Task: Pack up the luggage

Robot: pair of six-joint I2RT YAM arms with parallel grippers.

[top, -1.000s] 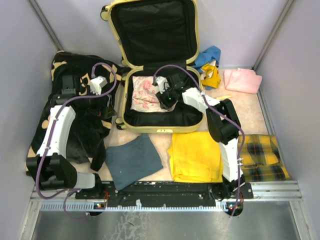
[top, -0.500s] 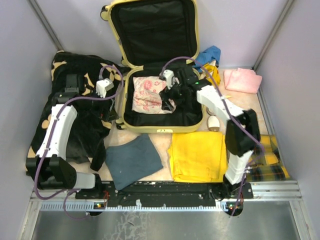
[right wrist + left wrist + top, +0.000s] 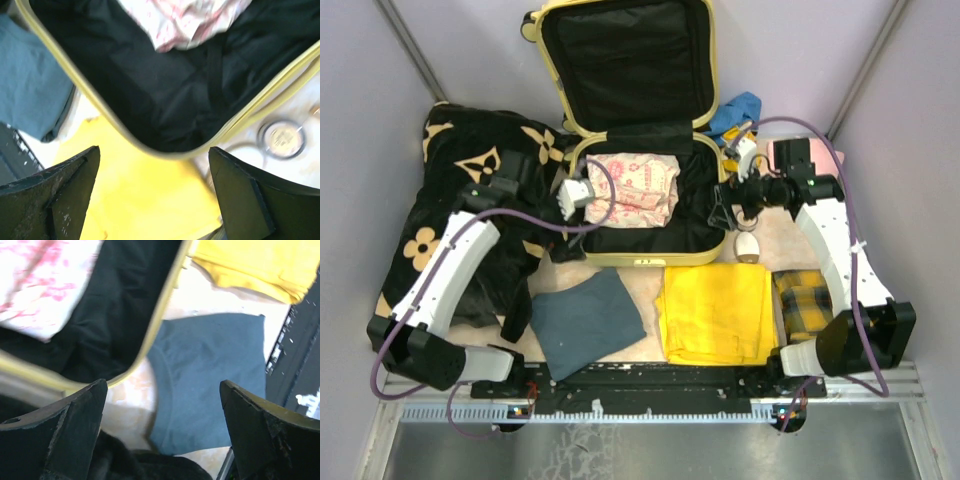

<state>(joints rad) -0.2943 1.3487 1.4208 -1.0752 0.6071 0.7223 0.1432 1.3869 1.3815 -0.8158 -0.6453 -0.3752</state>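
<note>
The luggage [image 3: 638,262] lies open, its pale-yellow lid propped against the back wall. A white cloth with pink flowers [image 3: 632,188] rests in its black-lined base. My right gripper [image 3: 719,215] hovers open and empty over the luggage's right front corner; the right wrist view has the rim [image 3: 270,95], the floral cloth [image 3: 185,20] and a yellow cloth [image 3: 145,200] below the gripper [image 3: 154,150]. My left gripper [image 3: 560,232] hangs open and empty at the left front corner. In its wrist view the gripper [image 3: 162,385] is above the rim [image 3: 160,325] and a blue-grey cloth [image 3: 210,370].
In front of the luggage lie a blue-grey cloth [image 3: 585,320], a yellow cloth [image 3: 713,310] and a plaid cloth [image 3: 805,300]. A small round white item [image 3: 747,243] sits by the right rim. A black flowered blanket [image 3: 460,220] fills the left. Pink [image 3: 790,155], blue [image 3: 740,108] cloths lie back right.
My right gripper has opened, left the floral cloth in the luggage and swung out to the right rim. The left arm has moved right, toward the luggage's left front corner.
</note>
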